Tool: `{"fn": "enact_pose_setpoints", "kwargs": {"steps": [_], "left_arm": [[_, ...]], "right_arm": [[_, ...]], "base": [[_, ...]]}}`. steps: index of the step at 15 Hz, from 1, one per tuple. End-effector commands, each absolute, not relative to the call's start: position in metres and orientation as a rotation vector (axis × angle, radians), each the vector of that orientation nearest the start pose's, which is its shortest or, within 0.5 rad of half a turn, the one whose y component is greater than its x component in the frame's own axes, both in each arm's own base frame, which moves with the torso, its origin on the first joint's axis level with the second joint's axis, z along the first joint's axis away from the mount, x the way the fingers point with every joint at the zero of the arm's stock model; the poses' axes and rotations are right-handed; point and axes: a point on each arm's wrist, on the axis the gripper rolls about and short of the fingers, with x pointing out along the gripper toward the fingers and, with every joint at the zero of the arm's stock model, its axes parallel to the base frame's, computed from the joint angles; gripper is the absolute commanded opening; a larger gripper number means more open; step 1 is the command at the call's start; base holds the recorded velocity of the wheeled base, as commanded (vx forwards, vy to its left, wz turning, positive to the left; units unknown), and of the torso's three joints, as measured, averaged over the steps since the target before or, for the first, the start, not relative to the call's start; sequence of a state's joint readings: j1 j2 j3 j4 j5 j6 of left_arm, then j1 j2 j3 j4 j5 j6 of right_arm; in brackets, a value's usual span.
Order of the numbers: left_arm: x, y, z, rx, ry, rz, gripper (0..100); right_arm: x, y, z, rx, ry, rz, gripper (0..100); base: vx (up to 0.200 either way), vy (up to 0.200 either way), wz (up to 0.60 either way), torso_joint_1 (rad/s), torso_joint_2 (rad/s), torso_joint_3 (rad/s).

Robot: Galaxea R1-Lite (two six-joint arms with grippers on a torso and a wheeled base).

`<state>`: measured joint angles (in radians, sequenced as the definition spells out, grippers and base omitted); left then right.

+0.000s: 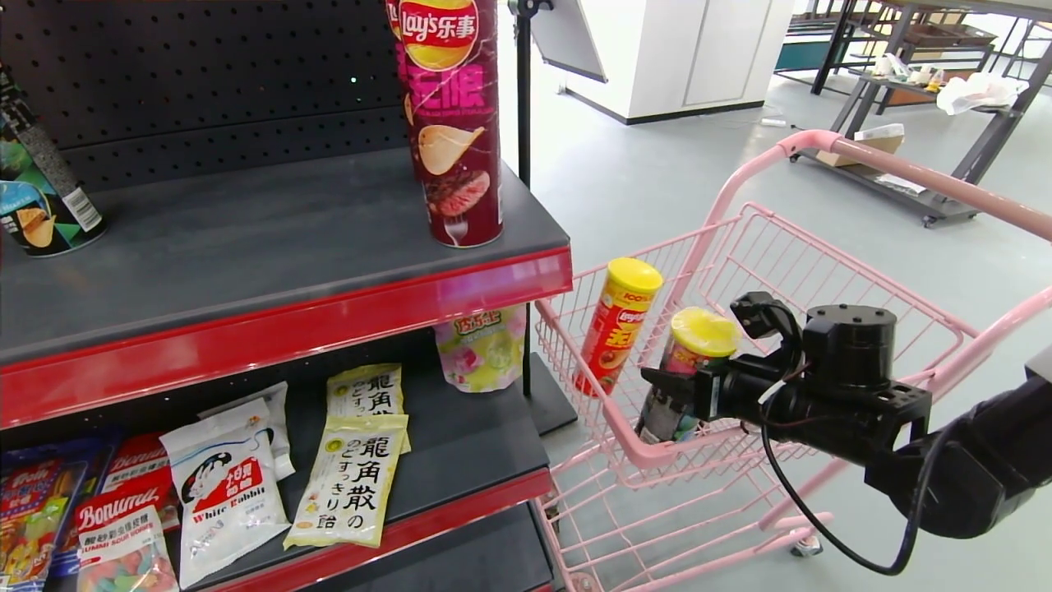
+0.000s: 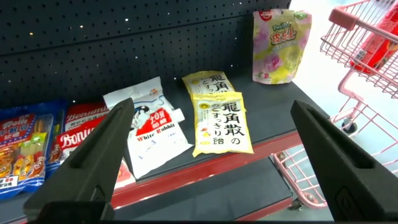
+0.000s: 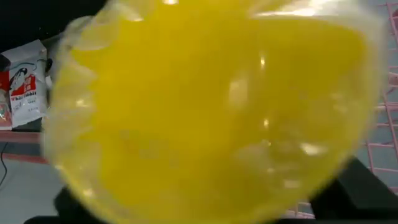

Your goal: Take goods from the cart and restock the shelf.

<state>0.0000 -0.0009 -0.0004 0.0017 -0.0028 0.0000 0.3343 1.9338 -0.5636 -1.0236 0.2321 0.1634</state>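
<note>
In the pink cart (image 1: 830,247) stand two chip cans with yellow lids. The orange one (image 1: 616,325) leans by the cart's near-left corner. My right gripper (image 1: 697,362) is closing on the darker can (image 1: 664,415) just below its lid, the can tilted inside the basket. That can's yellow lid (image 3: 211,106) sits very close in the right wrist view. My left gripper (image 2: 211,168) is open with its fingers (image 2: 93,168) wide apart, facing the lower shelf. The upper shelf board (image 1: 246,238) holds a tall maroon chip can (image 1: 452,123) at its right end.
A dark green can (image 1: 41,205) stands at the upper shelf's left edge. Snack bags lie on the lower shelf: yellow ones (image 1: 349,477), a white one (image 1: 226,493), a pink-green pouch (image 1: 481,345). A black pole (image 1: 523,99) rises between shelf and cart.
</note>
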Motion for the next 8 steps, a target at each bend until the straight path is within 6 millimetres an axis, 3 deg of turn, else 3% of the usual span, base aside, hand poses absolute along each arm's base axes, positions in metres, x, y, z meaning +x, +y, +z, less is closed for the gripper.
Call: {"fn": "enact_pose_setpoints", "kwargs": {"steps": [1, 5, 8], "left_arm": [[-0.023, 0.0, 0.076, 0.0, 0.0, -0.003, 100], [-0.023, 0.0, 0.076, 0.0, 0.0, -0.003, 100], [-0.023, 0.0, 0.075, 0.0, 0.002, -0.003, 100]], "right_arm": [[0.292, 0.108, 0.083, 0.138, 0.418, 0.532, 0], [0.287, 0.108, 0.09, 0.131, 0.395, 0.539, 0], [0.278, 0.101, 0.13, 0.134, 0.266, 0.536, 0]], "base": [[0.0, 0.0, 0.0, 0.0, 0.0, 0.0], [0.0, 0.0, 0.0, 0.0, 0.0, 0.0], [0.0, 0.0, 0.0, 0.0, 0.0, 0.0]]}}
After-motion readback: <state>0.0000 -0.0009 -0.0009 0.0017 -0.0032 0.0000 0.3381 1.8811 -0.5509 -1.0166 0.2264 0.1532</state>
